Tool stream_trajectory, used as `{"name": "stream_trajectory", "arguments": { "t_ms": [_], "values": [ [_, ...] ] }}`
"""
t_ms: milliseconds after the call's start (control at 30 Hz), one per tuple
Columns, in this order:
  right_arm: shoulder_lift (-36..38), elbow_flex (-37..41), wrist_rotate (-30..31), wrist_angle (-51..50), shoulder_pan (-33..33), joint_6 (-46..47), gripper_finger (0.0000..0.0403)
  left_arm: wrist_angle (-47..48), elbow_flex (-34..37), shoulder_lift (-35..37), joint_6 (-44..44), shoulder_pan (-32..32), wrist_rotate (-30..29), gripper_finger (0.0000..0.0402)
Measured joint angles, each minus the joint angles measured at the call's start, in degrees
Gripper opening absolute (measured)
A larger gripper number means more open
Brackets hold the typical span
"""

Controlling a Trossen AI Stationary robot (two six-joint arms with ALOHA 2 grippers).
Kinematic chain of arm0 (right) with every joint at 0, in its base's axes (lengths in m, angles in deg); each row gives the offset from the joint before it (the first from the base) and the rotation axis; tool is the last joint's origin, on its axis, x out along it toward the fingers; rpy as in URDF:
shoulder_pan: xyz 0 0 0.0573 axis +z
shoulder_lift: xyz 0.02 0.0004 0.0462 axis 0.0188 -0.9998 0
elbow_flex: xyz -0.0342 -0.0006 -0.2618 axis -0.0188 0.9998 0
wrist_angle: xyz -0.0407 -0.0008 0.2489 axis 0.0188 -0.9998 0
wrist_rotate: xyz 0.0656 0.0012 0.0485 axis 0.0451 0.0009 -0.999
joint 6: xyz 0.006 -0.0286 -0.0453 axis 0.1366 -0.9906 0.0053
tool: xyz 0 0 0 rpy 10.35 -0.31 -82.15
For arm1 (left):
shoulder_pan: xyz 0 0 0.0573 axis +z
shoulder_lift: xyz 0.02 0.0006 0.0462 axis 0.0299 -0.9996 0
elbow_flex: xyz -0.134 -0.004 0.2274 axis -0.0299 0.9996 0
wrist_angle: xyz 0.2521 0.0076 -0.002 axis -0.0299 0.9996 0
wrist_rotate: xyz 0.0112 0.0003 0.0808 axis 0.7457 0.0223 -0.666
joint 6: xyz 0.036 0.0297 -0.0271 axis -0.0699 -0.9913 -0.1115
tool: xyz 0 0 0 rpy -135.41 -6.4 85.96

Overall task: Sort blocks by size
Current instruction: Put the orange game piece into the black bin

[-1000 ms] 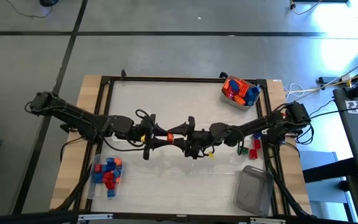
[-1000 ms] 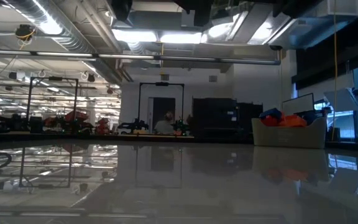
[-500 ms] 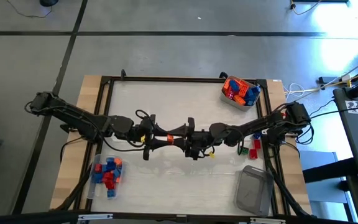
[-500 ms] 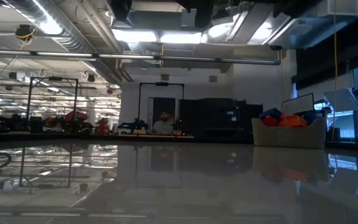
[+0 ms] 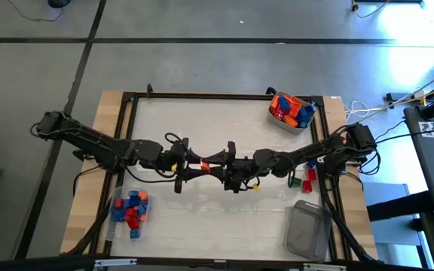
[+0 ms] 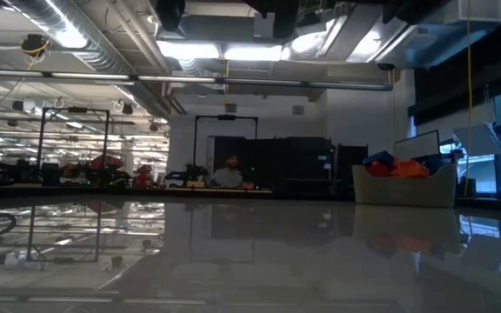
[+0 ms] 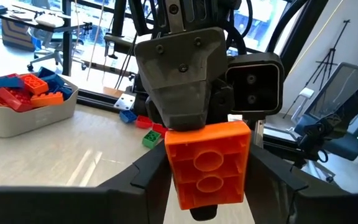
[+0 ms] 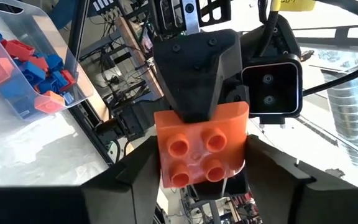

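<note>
Between the two grippers hangs the orange block [image 7: 209, 163]; right gripper [image 5: 224, 167] clamps it, left gripper [image 5: 200, 167] spreads — back off straight.

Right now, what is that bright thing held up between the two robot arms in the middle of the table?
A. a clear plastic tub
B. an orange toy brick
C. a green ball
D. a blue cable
B: both wrist views show an orange brick between the two grippers; in the right wrist view its four round studs face the camera, and in the high view it shows as a small orange spot where the arms meet over mid-table.
</note>
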Motion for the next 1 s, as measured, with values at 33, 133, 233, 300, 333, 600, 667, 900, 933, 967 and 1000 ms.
{"name": "stream_trajectory", "arguments": {
  "t_ms": [33, 133, 233, 300, 333, 600, 667, 900, 933, 967, 1000],
  "values": [
    [0.0, 0.0, 0.0, 0.0, 0.0, 0.0, 0.0202, 0.0, 0.0, 0.0, -0.2, 0.0, 0.0, 0.0157],
    [0.1, 0.0, 0.1, -0.1, 0.0, -0.3, 0.0205, 0.0, 0.0, 0.0, -0.6, 0.0, 0.1, 0.0142],
    [0.1, 0.0, 0.7, -0.1, 0.0, -0.3, 0.0204, 0.0, 0.0, 0.1, -0.6, 0.0, 0.1, 0.0139],
    [0.1, 0.0, 0.7, 0.0, 0.0, -0.1, 0.0202, 0.0, 0.0, 0.2, -0.9, 0.0, 0.1, 0.0147],
    [0.1, 0.0, 0.8, 0.0, 0.0, 0.0, 0.0202, 0.0, 0.0, 0.2, -1.1, 0.0, 0.1, 0.0153],
    [0.1, 0.0, 1.1, -0.1, 0.0, 0.3, 0.0226, -0.1, 0.0, 0.2, -3.1, 0.0, 0.0, 0.0142],
    [0.1, 0.0, 2.1, -0.1, 0.0, 1.5, 0.0233, -0.1, 0.0, 0.2, -3.5, 0.0, 0.0, 0.0122],
    [0.4, 0.0, 15.8, -0.7, 2.7, 8.9, 0.0242, -0.4, 0.0, 0.2, -5.7, 0.0, -0.3, 0.0121],
    [0.5, 0.0, 18.1, -1.4, 3.6, 8.9, 0.0242, -0.2, 0.0, 0.2, -6.0, 0.0, -0.3, 0.0121],
    [0.8, 0.0, 20.7, -2.3, 4.6, 8.9, 0.0243, 0.0, 0.0, 0.2, -6.7, 0.0, -0.2, 0.0121],
    [1.1, 0.0, 23.7, -3.3, 5.7, 9.0, 0.0243, 0.0, 0.1, 0.2, -7.2, 0.0, -0.1, 0.0121]
  ]
}}
